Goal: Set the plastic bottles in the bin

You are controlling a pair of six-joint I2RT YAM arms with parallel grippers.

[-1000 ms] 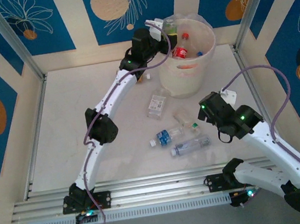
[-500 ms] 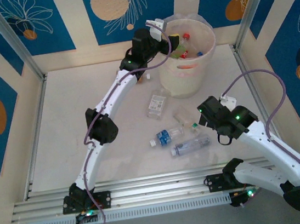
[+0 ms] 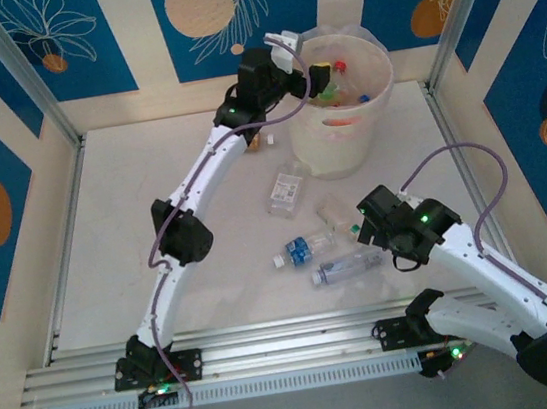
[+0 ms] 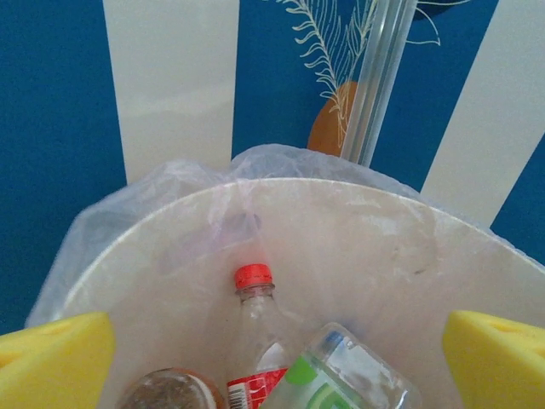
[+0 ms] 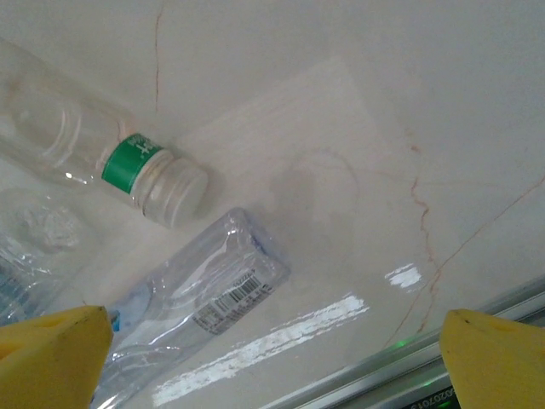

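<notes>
Yellow fingers (image 4: 51,362) of left gripper (image 3: 322,72) released wide and empty, just above the bin (image 3: 347,149). Right gripper (image 5: 272,358) also spread, grasping nothing, low over table (image 3: 108,246). Counted on table: five plastic bottles (image 3: 303,249), four close together between bin and right gripper. Counted inside bin from left wrist: three. Much free table at left; back wall (image 3: 131,42) close behind bin.

Glossy clear plastic bottles (image 5: 196,298), smooth plastic bin (image 4: 383,247)
</notes>
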